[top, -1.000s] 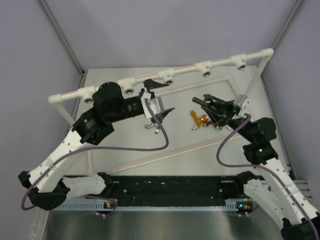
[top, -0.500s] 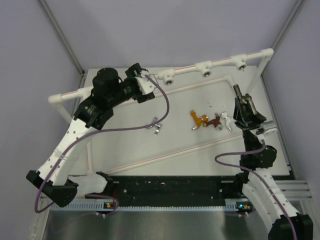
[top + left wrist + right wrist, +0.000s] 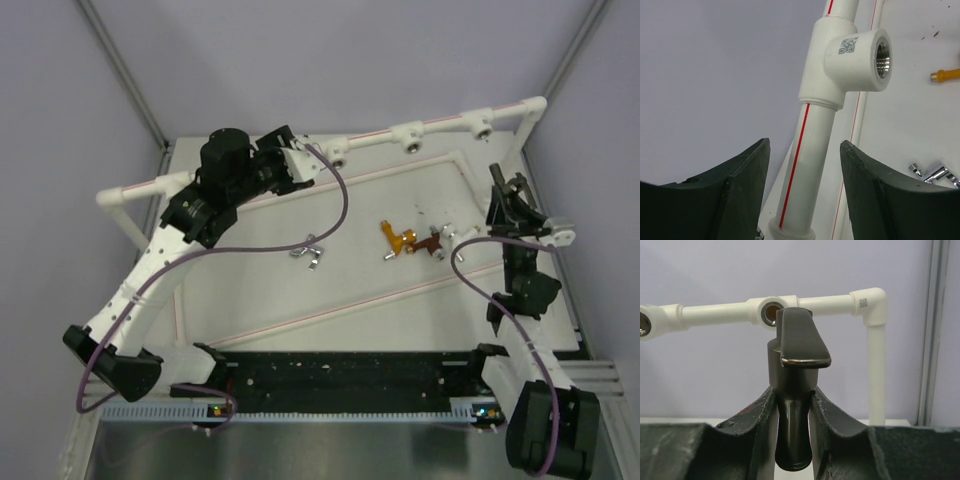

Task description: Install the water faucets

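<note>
1. Comparing the top view with a second back: the right claw [image 3: 512,200] has left the faucet cluster at mid-table and now stands high at the right edge of the frame, carrying the dark grey faucet [image 3: 501,186].
2. Right wrist view: the right claw [image 3: 792,412] is nearly closed, both fingers pinching the body of the dark grey faucet [image 3: 795,365], lever handle uppermost. A threaded socket [image 3: 770,310] sits just behind the lever, upper centre.
3. The left claw [image 3: 296,163] has gone from above the silver faucet [image 3: 308,252] to the white pipe rack [image 3: 440,126] at upper left. In the left wrist view the left claw [image 3: 802,165] is spread wide and empty, with the pipe [image 3: 815,135] between the fingers and gaps on both sides.
4. On the table [image 3: 250,290] lie the silver, orange-gold [image 3: 397,240] and reddish-brown [image 3: 430,244] faucets.
5. Judgement: the pick is done and no socket shows a faucet fitted. The next move needs the threaded end lined up with a socket. The left claw looks placed to steady the pipe.
</note>
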You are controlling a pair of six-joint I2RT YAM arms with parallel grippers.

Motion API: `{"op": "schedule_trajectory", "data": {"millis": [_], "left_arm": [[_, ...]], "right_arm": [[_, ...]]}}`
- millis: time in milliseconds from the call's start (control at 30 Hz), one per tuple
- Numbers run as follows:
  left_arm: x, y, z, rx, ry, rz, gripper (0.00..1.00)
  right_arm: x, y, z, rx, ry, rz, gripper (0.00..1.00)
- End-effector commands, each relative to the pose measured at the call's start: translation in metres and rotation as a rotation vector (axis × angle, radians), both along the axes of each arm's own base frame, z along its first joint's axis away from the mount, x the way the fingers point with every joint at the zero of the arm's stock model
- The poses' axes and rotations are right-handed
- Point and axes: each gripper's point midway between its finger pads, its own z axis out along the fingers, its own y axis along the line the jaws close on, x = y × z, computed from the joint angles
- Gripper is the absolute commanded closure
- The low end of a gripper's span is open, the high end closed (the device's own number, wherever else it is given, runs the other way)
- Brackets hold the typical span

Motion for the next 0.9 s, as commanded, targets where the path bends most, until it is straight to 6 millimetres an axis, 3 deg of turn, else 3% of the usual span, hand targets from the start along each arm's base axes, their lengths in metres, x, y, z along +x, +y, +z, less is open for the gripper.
{"op": "schedule_trajectory", "data": {"millis": [0,100,233,300,333,600,867], "left_arm": [[0.017,0.010,0.010,0.000,-0.059,0.080,0.36],[0.020,0.010,0.010,0.003,-0.068,0.092,0.40],[0.023,0.012,0.008,0.010,-0.069,0.103,0.71],[0.024,0.013,0.007,0.014,-0.070,0.112,0.94],[0.025,0.016,0.007,0.015,-0.074,0.122,1.00],[0.028,0.033,0.008,0.022,-0.078,0.164,1.00],[0.025,0.042,0.008,0.019,-0.068,0.164,1.00]], "right_arm": [[-0.077,0.032,0.107,-0.156,-0.489,0.109,1.00],[-0.076,0.045,0.111,-0.253,-0.496,0.139,1.00],[-0.075,0.062,0.120,-0.421,-0.527,0.157,1.00],[-0.076,0.062,0.128,-0.457,-0.554,0.128,1.00],[-0.076,0.060,0.130,-0.459,-0.562,0.113,1.00],[-0.069,0.067,0.136,-0.578,-0.587,0.089,1.00],[-0.048,0.057,0.138,-0.695,-0.564,-0.040,1.00]]}}
